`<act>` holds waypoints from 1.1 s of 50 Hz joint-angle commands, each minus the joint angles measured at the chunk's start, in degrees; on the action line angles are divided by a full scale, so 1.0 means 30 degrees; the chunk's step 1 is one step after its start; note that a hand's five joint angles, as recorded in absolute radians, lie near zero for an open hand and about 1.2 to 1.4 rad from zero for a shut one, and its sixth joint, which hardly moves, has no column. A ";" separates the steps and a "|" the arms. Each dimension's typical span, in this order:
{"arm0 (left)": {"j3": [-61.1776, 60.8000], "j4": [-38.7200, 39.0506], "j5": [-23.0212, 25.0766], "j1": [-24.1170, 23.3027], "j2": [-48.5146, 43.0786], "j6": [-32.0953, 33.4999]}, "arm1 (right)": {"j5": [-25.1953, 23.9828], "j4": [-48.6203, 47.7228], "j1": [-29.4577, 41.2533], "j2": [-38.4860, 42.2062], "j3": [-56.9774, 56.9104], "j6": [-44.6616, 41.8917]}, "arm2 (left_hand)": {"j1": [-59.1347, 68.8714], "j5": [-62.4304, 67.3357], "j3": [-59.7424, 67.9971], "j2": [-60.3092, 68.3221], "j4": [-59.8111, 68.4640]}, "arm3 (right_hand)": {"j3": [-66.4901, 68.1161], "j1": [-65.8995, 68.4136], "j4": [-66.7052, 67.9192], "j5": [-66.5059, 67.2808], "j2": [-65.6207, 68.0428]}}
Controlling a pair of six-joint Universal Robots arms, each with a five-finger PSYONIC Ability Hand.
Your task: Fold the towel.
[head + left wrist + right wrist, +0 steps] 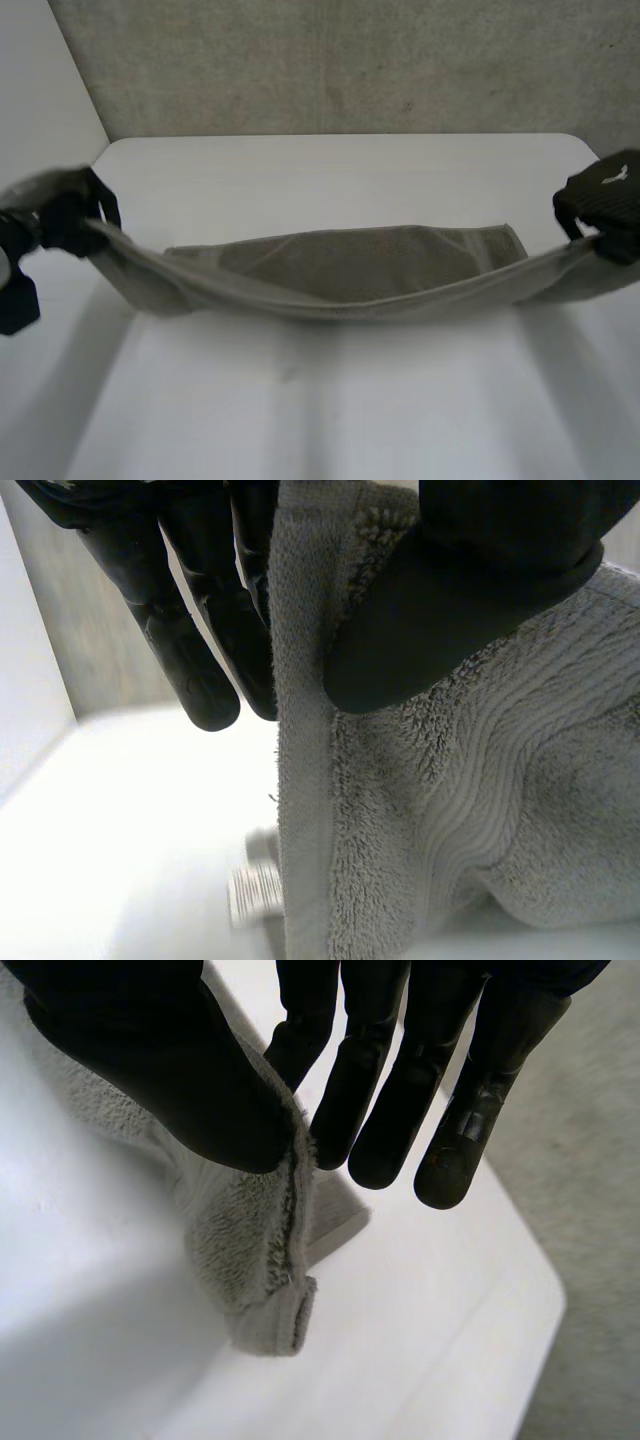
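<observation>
- Grey towel (340, 275) sags in a band above the table (330, 400), long axis left to right, near edge lifted.
- Left hand (68, 215) pinches its left end, thumb against fingers; right hand (605, 203) pinches the right end likewise.
- Beyond, its far part lies flat; the fold likely carries forward, both hands equally placed.

The right hand (180, 1070) is pinching the hemmed edge of a grey terry towel (240, 1250) between thumb and fingers. The towel's corner is hanging down over the white desk (420, 1340), near the desk's rounded corner.
</observation>
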 commanded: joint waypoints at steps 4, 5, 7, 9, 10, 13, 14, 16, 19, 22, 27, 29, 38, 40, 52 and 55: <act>-0.0344 0.0621 -0.0172 -0.0025 -0.3843 0.0343 | 0.0517 -0.4299 0.0238 0.3855 0.0644 0.0831 | 0.4274 0.3571 0.3409 0.3375 0.3409 | 0.3465 0.0119 0.3416 0.3579 0.3492; -0.0227 0.0943 -0.0201 -0.0025 -0.4342 0.0343 | 0.0518 -0.4305 0.0238 0.3861 0.0643 0.0832 | 0.4274 0.3571 0.3409 0.3375 0.3409 | 0.3465 0.0119 0.3416 0.3579 0.3492; -0.0110 0.1381 -0.0230 -0.0025 -0.4811 0.0256 | 0.0576 -0.5500 0.0354 0.4997 0.0410 0.1036 | 0.4274 0.3571 0.3409 0.3375 0.3409 | 0.3465 0.0119 0.3416 0.3579 0.3492; 0.0097 0.1855 -0.0231 -0.0054 -0.5284 0.0138 | 0.0605 -0.6209 0.0590 0.5589 0.0321 0.1096 | 0.4274 0.3571 0.3409 0.3375 0.3409 | 0.3465 0.0119 0.3416 0.3579 0.3492; 0.0329 0.2319 -0.0260 -0.0083 -0.5749 0.0109 | 0.0692 -0.6964 0.0793 0.6169 0.0147 0.1096 | 0.4274 0.3571 0.3409 0.3375 0.3409 | 0.3465 0.0119 0.3416 0.3579 0.3492; 0.0826 0.3198 -0.0318 -0.0200 -0.6686 -0.0008 | 0.0984 -0.8458 0.1058 0.7254 -0.0234 0.1242 | 0.4274 0.3571 0.3409 0.3375 0.3409 | 0.3465 0.0119 0.3416 0.3579 0.3492; 0.1148 0.3579 -0.0464 -0.0375 -0.7155 -0.0096 | 0.0986 -0.8465 0.1058 0.7259 -0.0236 0.1242 | 0.4274 0.3571 0.3409 0.3375 0.3409 | 0.3465 0.0119 0.3416 0.3579 0.3492; 0.1586 0.3989 -0.0813 -0.0608 -0.7682 -0.0271 | 0.1511 -0.9777 0.1204 0.8250 -0.0673 0.1417 | 0.4274 0.3571 0.3409 0.3375 0.3409 | 0.3465 0.0119 0.3416 0.3579 0.3492; 0.2669 0.4751 -0.1953 -0.1107 -0.8736 -0.0419 | 0.1689 -1.1124 0.1496 0.9071 -0.1229 0.1593 | 0.4274 0.3571 0.3409 0.3375 0.3409 | 0.3465 0.0119 0.3416 0.3579 0.3492; 0.3869 0.5105 -0.2951 -0.1372 -0.9820 -0.0477 | 0.1718 -1.2647 0.1644 0.9746 -0.1669 0.1740 | 0.4274 0.3571 0.3409 0.3375 0.3409 | 0.3465 0.0119 0.3416 0.3579 0.3492; 0.5599 0.5136 -0.3453 -0.1781 -1.1432 -0.0507 | 0.1807 -1.4817 0.1965 1.0771 -0.2314 0.1828 | 0.4274 0.3571 0.3409 0.3375 0.3409 | 0.3465 0.0119 0.3416 0.3579 0.3492; 0.6102 0.5136 -0.3512 -0.1988 -1.1935 -0.0477 | 0.1894 -1.5321 0.2055 1.1126 -0.2638 0.1828 | 0.4274 0.3571 0.3409 0.3375 0.3409 | 0.3465 0.0119 0.3416 0.3579 0.3492; 0.8124 0.5312 -0.4801 -0.2457 -1.3956 -0.0565 | 0.1514 -1.7074 0.2318 1.3378 -0.4160 0.1770 | 0.4274 0.3571 0.3409 0.3375 0.3409 | -1.5222 -1.8569 -1.5271 -1.5109 -1.5195; 0.8270 0.6011 -0.4918 -0.2544 -1.4044 -0.0594 | 0.1514 -1.7606 0.2318 1.3616 -0.4161 0.1653 | -1.7526 -1.8229 -1.8392 -1.8425 -1.8392 | -1.9868 -2.3215 -1.9917 -1.9755 -1.9841; 0.7186 0.7831 -0.4889 -0.2544 -1.2169 -0.0595 | 0.2741 -1.9305 0.2172 1.1396 -0.2497 0.3463 | -1.9060 -1.9762 -1.9925 -1.9958 -1.9925 | -1.9868 -2.3215 -1.9917 -1.9755 -1.9841; 0.6454 0.7802 -0.4889 -0.2515 -1.1290 -0.0565 | 0.3182 -1.9131 0.2084 0.9904 -0.1297 0.4635 | -1.9060 -1.9762 -1.9925 -1.9958 -1.9925 | -1.9868 -2.3215 -1.9917 -1.9755 -1.9841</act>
